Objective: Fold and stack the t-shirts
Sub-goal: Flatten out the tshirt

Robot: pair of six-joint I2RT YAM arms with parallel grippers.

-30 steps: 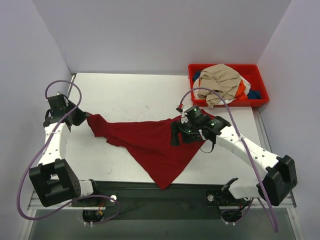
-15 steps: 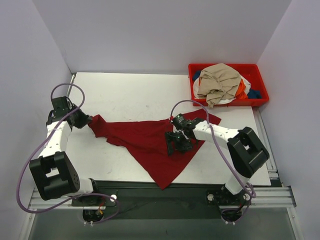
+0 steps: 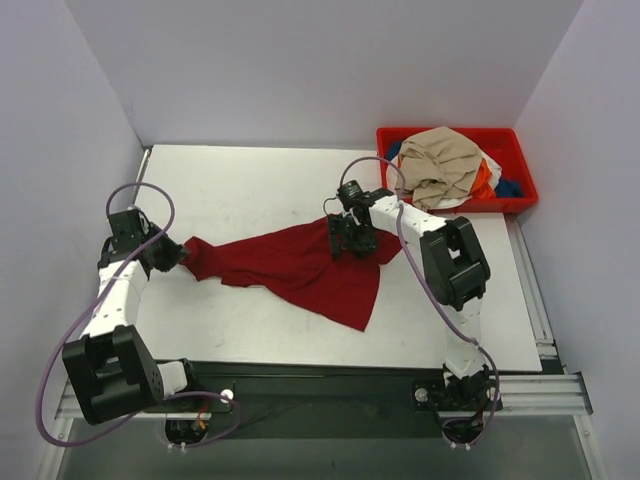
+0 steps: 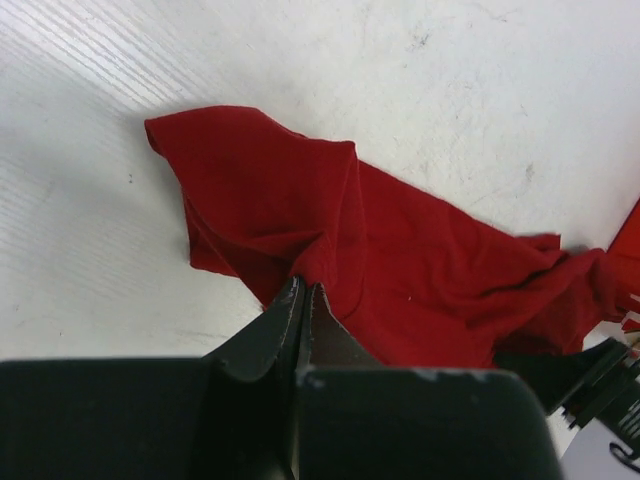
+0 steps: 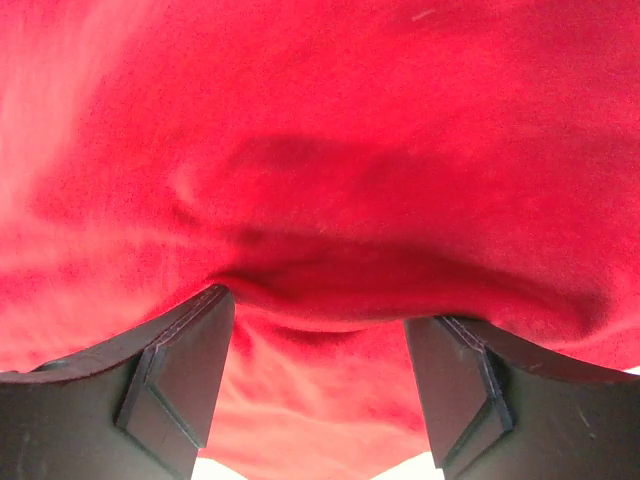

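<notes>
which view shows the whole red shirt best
The top view: it shows the red shirt whole, from end to end. The left wrist view shows the end pinched in the shut left tool and much of the rest. The right wrist view is just a close-up of red cloth inside the open right tool.

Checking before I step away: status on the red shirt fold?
Left gripper shut on dark red t-shirt, left end. Right gripper open, over its wide right part. Shirt crumpled, not folded. Other shirts in red bin, nothing blocking.
</notes>
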